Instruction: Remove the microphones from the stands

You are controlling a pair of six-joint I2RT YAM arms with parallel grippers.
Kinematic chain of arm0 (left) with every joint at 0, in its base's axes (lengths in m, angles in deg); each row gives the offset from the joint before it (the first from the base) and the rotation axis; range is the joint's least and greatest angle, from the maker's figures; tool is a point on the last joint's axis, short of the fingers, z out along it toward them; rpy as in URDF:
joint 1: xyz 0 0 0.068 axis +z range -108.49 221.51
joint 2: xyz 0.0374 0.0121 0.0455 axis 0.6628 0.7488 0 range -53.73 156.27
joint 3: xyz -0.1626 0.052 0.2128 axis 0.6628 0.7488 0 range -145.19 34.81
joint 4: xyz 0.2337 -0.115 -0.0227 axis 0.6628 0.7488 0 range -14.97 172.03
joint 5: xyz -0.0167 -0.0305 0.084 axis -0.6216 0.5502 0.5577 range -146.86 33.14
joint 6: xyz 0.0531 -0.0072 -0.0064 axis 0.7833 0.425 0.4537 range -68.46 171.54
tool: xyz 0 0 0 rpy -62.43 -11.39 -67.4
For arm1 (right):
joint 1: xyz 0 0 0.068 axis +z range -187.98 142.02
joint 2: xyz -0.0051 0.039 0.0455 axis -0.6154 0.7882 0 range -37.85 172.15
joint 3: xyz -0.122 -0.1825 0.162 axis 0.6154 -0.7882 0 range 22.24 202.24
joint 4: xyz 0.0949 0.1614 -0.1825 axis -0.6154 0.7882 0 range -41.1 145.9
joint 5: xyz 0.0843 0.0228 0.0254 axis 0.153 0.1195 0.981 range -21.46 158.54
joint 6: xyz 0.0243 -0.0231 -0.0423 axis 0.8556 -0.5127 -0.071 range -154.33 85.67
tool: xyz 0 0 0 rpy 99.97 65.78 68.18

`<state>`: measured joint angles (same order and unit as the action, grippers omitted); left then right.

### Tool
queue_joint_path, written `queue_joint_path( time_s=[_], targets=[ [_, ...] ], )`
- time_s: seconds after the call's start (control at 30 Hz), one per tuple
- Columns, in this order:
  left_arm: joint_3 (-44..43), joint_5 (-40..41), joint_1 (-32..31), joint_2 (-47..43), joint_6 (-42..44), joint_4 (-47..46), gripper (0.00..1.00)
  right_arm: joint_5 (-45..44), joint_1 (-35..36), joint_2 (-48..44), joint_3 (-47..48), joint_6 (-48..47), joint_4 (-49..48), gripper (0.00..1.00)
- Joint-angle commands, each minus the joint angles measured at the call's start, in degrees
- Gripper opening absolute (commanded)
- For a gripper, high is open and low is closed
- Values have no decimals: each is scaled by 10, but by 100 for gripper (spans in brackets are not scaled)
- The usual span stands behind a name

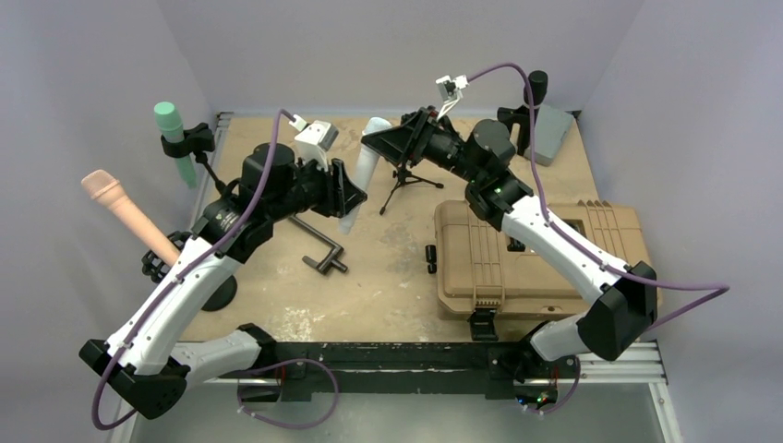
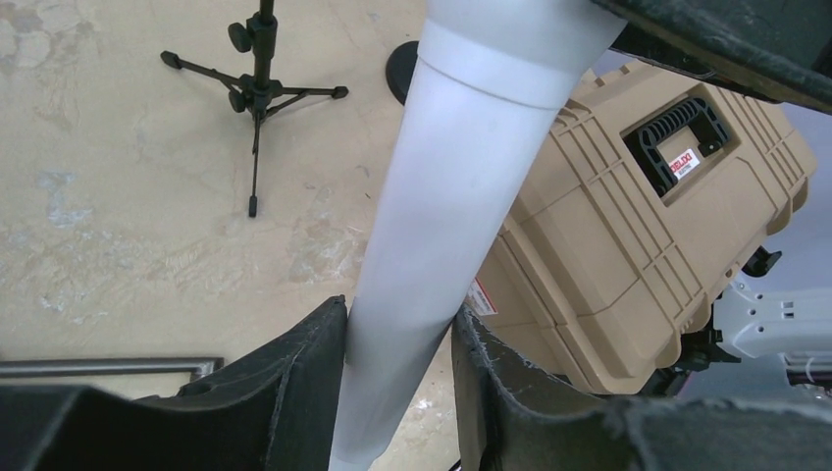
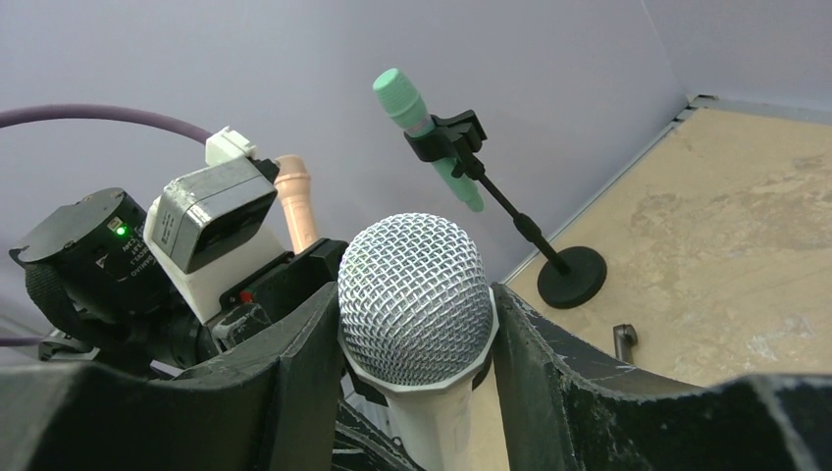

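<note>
White plastic microphone [image 1: 367, 159] w/ silver mesh head hangs tilted above the counter [image 1: 388, 277] in the top view, btwn my two arms and just left of the small black tripod stand [image 1: 407, 181]. Left gripper [image 1: 354, 192] is on its lower body, right gripper [image 1: 388, 138] at its upper end. From here I can't tell whether the stand's clip touches it. Tan hard plastic case [image 1: 540, 258] lies on the counter to the right.

Left wrist view: left jaws press the white handle from both sides, pinching it near the tail. Tripod stands well apart on the counter, case just beyond the handle.

Right wrist view: right jaws sit tight on either side of the mesh head, gripping it. Behind are a mint-green microphone [image 3: 432, 132] clipped on a round-base stand and a peach microphone [image 3: 294, 196].
</note>
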<state>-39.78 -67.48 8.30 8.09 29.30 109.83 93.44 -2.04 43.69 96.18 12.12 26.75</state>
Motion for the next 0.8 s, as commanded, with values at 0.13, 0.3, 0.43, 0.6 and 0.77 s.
queue_joint_path(
  time_s=[0.13,0.3,0.43,0.6,0.77],
  targets=[
    [-24,28,-1,-1,-14,-27,7,12,2,-34,-7,1,-40,18],
    [-14,73,-1,-3,-15,-1,0,-2,3,-50,-10,-34,-10,73],
    [11,112,-1,-21,-20,24,0,-67,1,-67,4,-94,61,98],
    [36,193,-1,-20,-30,78,0,-131,1,-96,7,-158,105,99],
    [56,248,0,37,-53,107,0,-178,1,-117,7,-210,136,99]
  ],
)
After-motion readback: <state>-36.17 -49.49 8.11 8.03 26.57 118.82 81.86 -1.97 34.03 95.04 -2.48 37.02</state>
